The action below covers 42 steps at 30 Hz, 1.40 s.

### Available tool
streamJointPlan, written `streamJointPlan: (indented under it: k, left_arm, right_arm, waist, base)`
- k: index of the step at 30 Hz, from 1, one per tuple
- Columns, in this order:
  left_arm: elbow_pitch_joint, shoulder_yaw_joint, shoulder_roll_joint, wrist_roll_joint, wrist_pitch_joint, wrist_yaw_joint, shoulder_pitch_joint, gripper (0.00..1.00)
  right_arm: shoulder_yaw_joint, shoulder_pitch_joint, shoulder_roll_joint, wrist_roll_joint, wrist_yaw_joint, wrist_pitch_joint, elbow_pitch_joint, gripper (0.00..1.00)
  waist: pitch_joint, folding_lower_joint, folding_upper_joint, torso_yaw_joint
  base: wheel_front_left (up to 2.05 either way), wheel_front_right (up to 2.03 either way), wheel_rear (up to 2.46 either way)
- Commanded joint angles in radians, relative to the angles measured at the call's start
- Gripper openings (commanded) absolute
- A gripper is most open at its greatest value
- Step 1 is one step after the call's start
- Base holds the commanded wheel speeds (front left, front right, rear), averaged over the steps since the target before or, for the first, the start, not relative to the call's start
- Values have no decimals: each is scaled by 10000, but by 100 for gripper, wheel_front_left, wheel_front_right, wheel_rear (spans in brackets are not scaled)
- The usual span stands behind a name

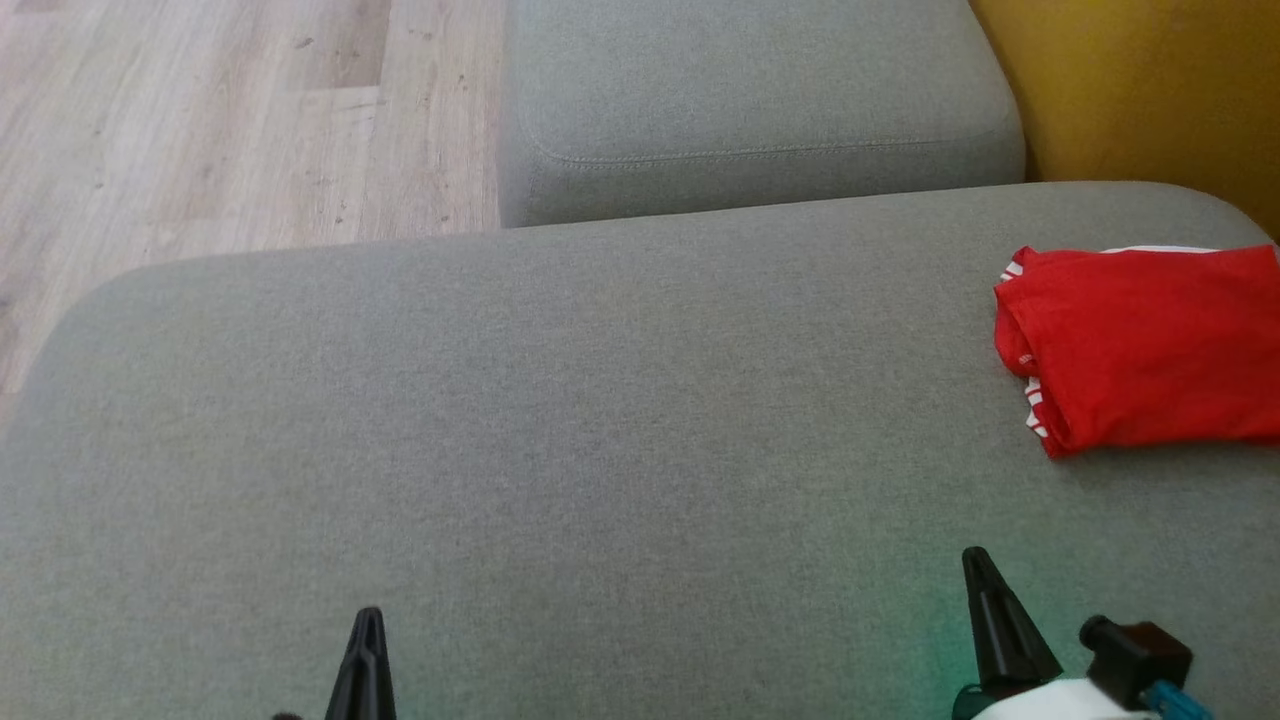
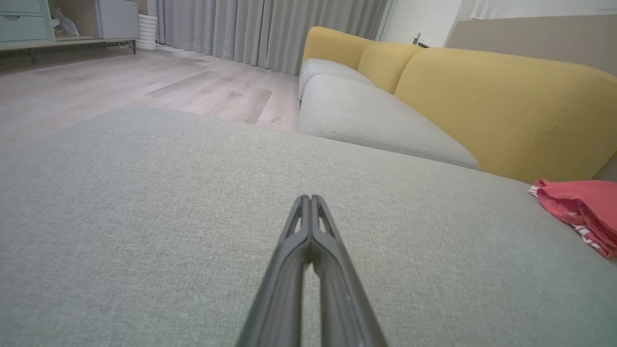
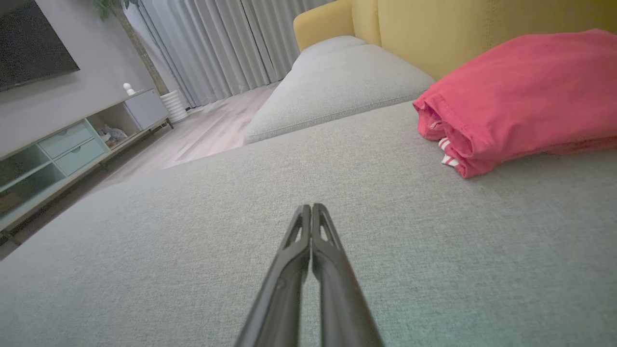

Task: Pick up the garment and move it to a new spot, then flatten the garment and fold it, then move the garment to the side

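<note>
A red garment (image 1: pixel 1150 350) with white-striped trim lies folded at the far right of the grey sofa seat (image 1: pixel 560 420). The right wrist view has the garment (image 3: pixel 520 96) at its upper right, the left wrist view has the garment (image 2: pixel 583 209) at its right edge. My left gripper (image 1: pixel 368 615) is shut and holds nothing, low at the seat's near edge, far left of the garment. My right gripper (image 1: pixel 975 555) is also shut and empty, a short way in front of the garment. Both pairs of fingers (image 2: pixel 311 231) (image 3: pixel 311 236) are pressed together over bare fabric.
A second grey seat cushion (image 1: pixel 750 100) lies beyond the first. A yellow backrest (image 1: pixel 1140 90) rises at the back right. Wooden floor (image 1: pixel 230 120) runs along the left. A low cabinet (image 3: pixel 72 144) and curtains (image 3: pixel 212 48) stand across the room.
</note>
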Motion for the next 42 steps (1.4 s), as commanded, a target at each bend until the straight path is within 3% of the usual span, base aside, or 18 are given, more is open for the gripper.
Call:
streamJointPlan:
  k: [1, 42]
  left_arm:
    - [-249, 151, 64, -298, 56, -87, -452, 0]
    - [231, 879, 215, -5196, 1079, -640, -1629, 0]
  right_arm:
    - [-65, -499, -103, 322, -1, 35, -329, 0]
    - [-624, -1273, -258, 5368, -3, 1048, -405, 0]
  waist:
    - [7, 0, -1, 2]
    - [226, -1, -1, 47]
  base:
    - [0, 0, 0]
    - [0, 0, 0]
